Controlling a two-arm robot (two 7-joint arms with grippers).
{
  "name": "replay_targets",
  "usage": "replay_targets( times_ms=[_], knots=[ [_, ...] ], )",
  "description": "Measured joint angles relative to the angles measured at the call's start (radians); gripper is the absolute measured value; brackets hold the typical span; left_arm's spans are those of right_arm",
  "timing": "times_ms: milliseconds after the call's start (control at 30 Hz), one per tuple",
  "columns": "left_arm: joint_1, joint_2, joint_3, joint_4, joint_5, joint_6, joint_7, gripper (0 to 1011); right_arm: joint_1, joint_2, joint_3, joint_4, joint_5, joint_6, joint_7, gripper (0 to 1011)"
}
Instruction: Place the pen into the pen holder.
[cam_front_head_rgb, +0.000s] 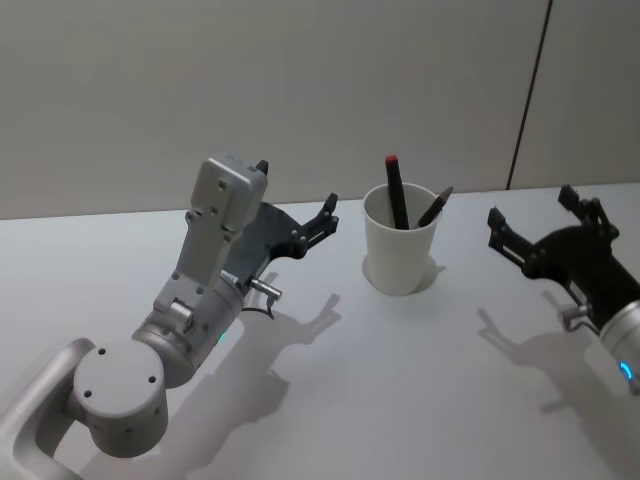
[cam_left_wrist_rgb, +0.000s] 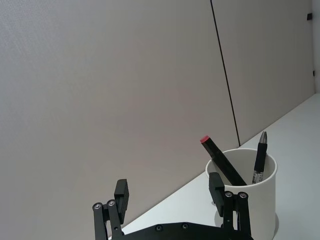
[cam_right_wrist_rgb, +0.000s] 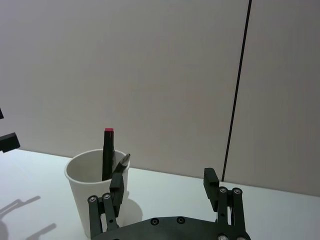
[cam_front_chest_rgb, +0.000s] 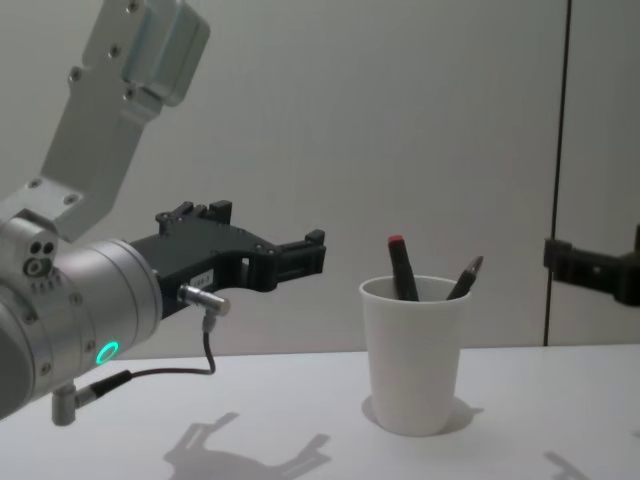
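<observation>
The pen holder, a white paper cup (cam_front_head_rgb: 400, 250), stands upright on the table between my two grippers. Two pens lean inside it: a black pen with a red cap (cam_front_head_rgb: 396, 190) and a dark pen with a grey tip (cam_front_head_rgb: 436, 206). My left gripper (cam_front_head_rgb: 296, 190) hovers left of the cup, open and empty. In the left wrist view the cup (cam_left_wrist_rgb: 252, 200) sits just beyond its fingertips (cam_left_wrist_rgb: 216, 181). On the other side, my right gripper (cam_front_head_rgb: 532, 205) is open and empty too, facing the cup (cam_right_wrist_rgb: 85, 200). The chest view shows the cup (cam_front_chest_rgb: 415, 360) from the side with both pens poking out.
The white table (cam_front_head_rgb: 400, 390) stretches bare in front of the cup. A plain wall with a dark vertical seam (cam_front_head_rgb: 530, 95) runs behind the table's far edge. My left arm's cable (cam_front_chest_rgb: 205, 350) hangs under its wrist.
</observation>
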Motion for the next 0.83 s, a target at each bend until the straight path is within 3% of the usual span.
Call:
replay_targets(
  times_ms=[833],
  knots=[
    [0.000, 0.000, 0.000, 0.001, 0.000, 0.000, 0.000, 1001, -0.020, -0.001, 0.001, -0.009, 0.004, 0.001, -0.003, 1001]
  ],
)
